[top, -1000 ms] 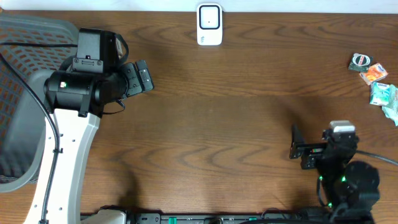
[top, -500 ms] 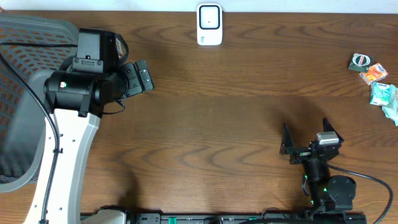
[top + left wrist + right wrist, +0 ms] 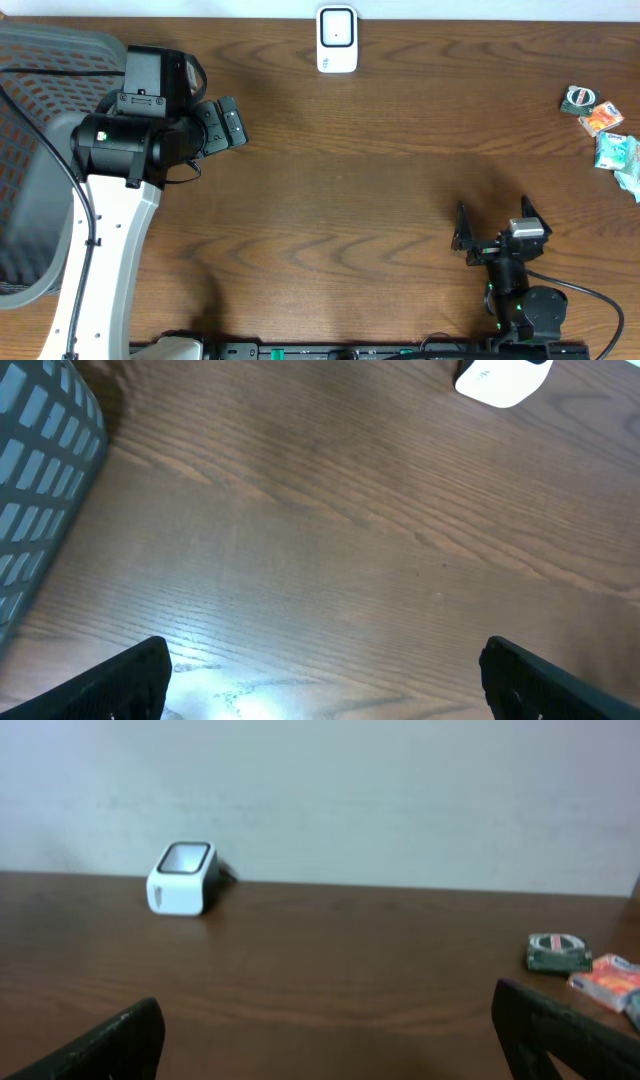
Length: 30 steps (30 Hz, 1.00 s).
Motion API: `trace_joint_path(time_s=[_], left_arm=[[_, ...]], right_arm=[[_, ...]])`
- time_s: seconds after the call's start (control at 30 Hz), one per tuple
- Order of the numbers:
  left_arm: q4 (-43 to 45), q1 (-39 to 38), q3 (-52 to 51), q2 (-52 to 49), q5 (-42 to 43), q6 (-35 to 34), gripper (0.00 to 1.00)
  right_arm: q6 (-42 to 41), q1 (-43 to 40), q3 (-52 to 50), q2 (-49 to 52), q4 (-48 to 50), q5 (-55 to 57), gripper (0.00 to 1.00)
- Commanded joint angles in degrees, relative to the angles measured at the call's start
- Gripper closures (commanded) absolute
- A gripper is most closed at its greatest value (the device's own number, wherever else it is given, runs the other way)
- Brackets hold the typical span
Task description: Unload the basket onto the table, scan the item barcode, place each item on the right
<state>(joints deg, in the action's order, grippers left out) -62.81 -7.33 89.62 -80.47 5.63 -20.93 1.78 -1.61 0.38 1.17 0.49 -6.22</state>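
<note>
The white barcode scanner [image 3: 337,40] stands at the table's far edge; it shows too in the left wrist view as the scanner [image 3: 500,378] and in the right wrist view as the scanner [image 3: 183,878]. Small item packets lie at the far right: a squarish dark-green one [image 3: 577,98], an orange one [image 3: 601,118] and a teal one [image 3: 617,150]. My left gripper [image 3: 222,128] hangs open over bare wood at the left, nothing between its fingers [image 3: 130,680]. My right gripper [image 3: 494,220] stands open near the front right, facing the back wall, well short of the packets.
A grey mesh bin [image 3: 40,150] fills the left edge, close beside the left arm. In the right wrist view the dark-green packet [image 3: 558,952] and orange packet [image 3: 607,975] lie ahead to the right. A pale wall rises behind the table's far edge.
The right arm has come down lower and turned its gripper to face the far side, fingers now spread left and right. The left arm has not moved.
</note>
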Motion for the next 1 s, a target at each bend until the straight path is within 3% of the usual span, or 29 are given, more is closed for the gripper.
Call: trace_joint_path(time_s=[0.0,0.13,0.77,0.97], left_arm=[[-0.2,0.2,0.7,0.0,-0.3,0.3,0.02],[-0.2,0.2,0.7,0.0,-0.3,0.3,0.02],[-0.2,0.2,0.7,0.0,-0.3,0.3,0.02],[-0.2,0.2,0.7,0.0,-0.3,0.3,0.02]], right_arm=[[-0.1,-0.3,-0.1,-0.9,-2.3,0.3,0.01],[-4.7,0.0,-0.1,-0.9,-4.7,2.9,0.01],[-4.1,2.8,-0.1,-0.9,-4.8,3.3,0.01],[-0.4,4.6,-0.1,-0.9,-4.9,3.5,0.01]])
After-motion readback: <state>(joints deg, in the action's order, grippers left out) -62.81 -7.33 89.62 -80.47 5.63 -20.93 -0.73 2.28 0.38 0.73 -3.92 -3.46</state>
